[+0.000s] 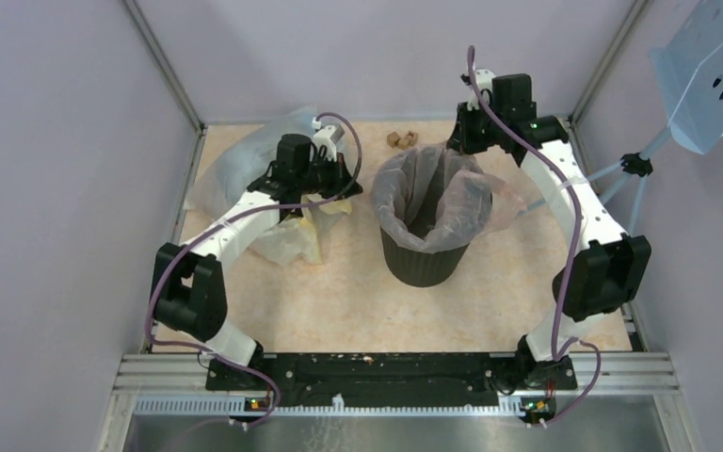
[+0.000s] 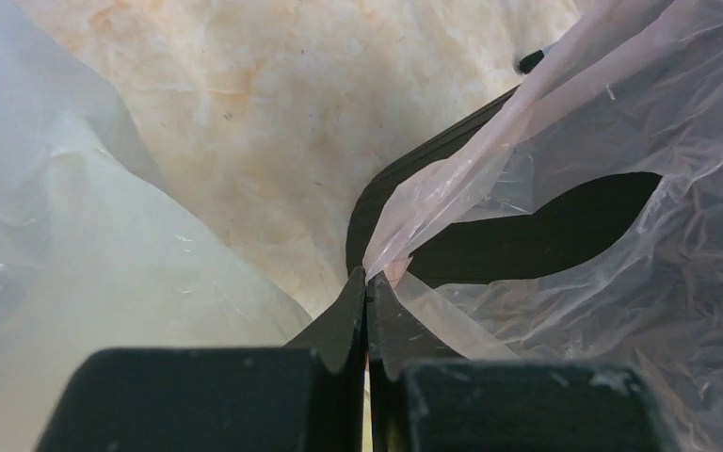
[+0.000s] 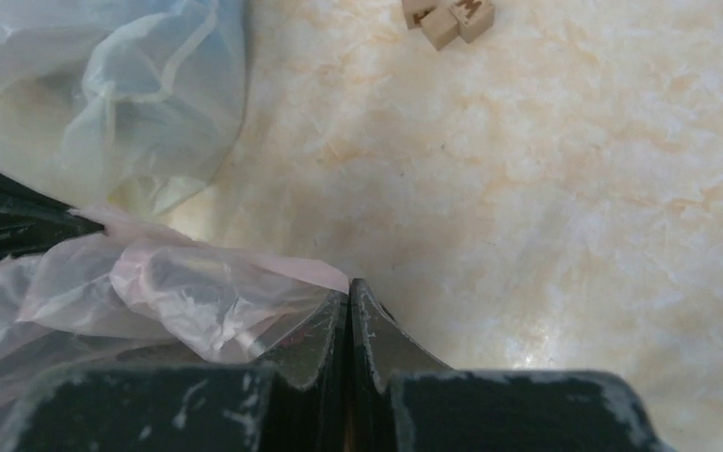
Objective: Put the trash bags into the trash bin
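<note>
The black ribbed trash bin stands mid-table with a pale pink trash bag spread over its mouth and hanging inside. My left gripper is at the bin's left rim. In the left wrist view that gripper is shut on a stretched strip of the pink film, with the bin's black rim just beyond. My right gripper is at the back right rim. Seen from its wrist, the gripper is shut with the bag's edge pinched at its tips.
A heap of clear and yellowish bags lies left of the bin under the left arm, and it also shows in the right wrist view. Small wooden blocks sit by the back wall. A pale blue perforated panel hangs at the upper right.
</note>
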`<action>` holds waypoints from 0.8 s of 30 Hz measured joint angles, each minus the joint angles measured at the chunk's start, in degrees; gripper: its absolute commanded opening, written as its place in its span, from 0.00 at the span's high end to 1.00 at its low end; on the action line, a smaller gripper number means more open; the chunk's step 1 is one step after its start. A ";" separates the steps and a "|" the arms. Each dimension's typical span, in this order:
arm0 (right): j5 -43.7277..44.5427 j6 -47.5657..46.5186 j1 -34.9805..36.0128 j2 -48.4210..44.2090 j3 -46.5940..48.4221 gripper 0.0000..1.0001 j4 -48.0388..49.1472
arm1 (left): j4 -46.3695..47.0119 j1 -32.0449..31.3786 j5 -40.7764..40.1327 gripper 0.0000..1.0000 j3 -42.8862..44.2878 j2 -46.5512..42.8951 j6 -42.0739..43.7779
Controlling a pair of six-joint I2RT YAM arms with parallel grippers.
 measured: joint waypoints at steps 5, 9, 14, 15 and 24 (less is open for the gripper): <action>0.07 1.31 -1.38 2.51 2.54 0.74 -3.80 | -0.90 -0.35 1.62 1.00 0.00 1.36 -0.63; 1.40 2.12 -1.79 2.23 5.35 0.53 -5.88 | -1.42 -0.57 1.95 1.00 0.00 1.64 -0.85; 5.81 3.50 -2.19 -4.00 3.93 0.36 -5.11 | -2.54 -0.57 2.08 1.00 0.00 1.64 -0.81; 6.82 3.80 -2.32 -6.51 2.19 0.34 -4.37 | -2.80 -0.57 2.05 1.00 0.00 1.64 -0.81; 19.45 9.27 -3.43 -36.63 -20.17 0.29 0.11 | -3.89 -0.57 1.86 1.00 0.00 1.64 -0.83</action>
